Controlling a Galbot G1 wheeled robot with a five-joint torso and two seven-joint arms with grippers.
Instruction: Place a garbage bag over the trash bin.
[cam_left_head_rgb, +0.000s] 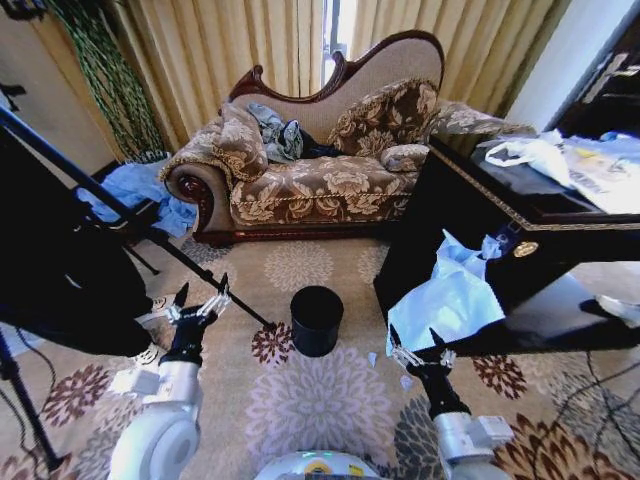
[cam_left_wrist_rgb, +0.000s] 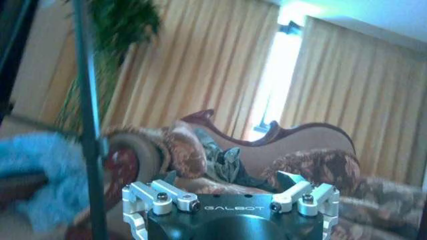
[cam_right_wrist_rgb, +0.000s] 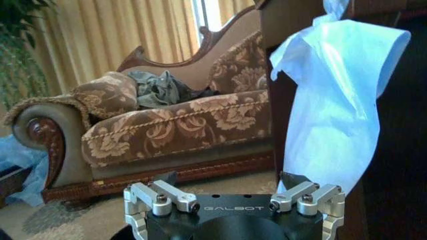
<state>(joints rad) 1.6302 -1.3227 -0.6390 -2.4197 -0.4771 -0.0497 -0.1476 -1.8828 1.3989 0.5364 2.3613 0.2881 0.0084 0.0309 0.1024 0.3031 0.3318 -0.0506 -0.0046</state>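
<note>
Bag draped from dark cabinet, bin on patterned carpet

The garbage bag (cam_left_head_rgb: 452, 297) is seen hanging just ahead of the released jaws of the right gripper (cam_left_head_rgb: 414, 354). The trash bin (cam_left_head_rgb: 317, 320) is set on the floral carpet (cam_left_head_rgb: 320, 405) between both grippers; the left gripper (cam_left_head_rgb: 200, 301) is held open, with a sofa (cam_left_head_rgb: 320, 170) and curtains (cam_left_head_rgb: 230, 50) beyond.

The bin (cam_left_head_rgb: 317, 320) stands on the carpet (cam_left_head_rgb: 320, 410) between the two grippers. The left gripper (cam_left_head_rgb: 201, 298) hangs spread open. The bag (cam_left_head_rgb: 452, 298) drapes just above the right gripper (cam_left_head_rgb: 418, 353), a little beyond its open fingertips.
</note>
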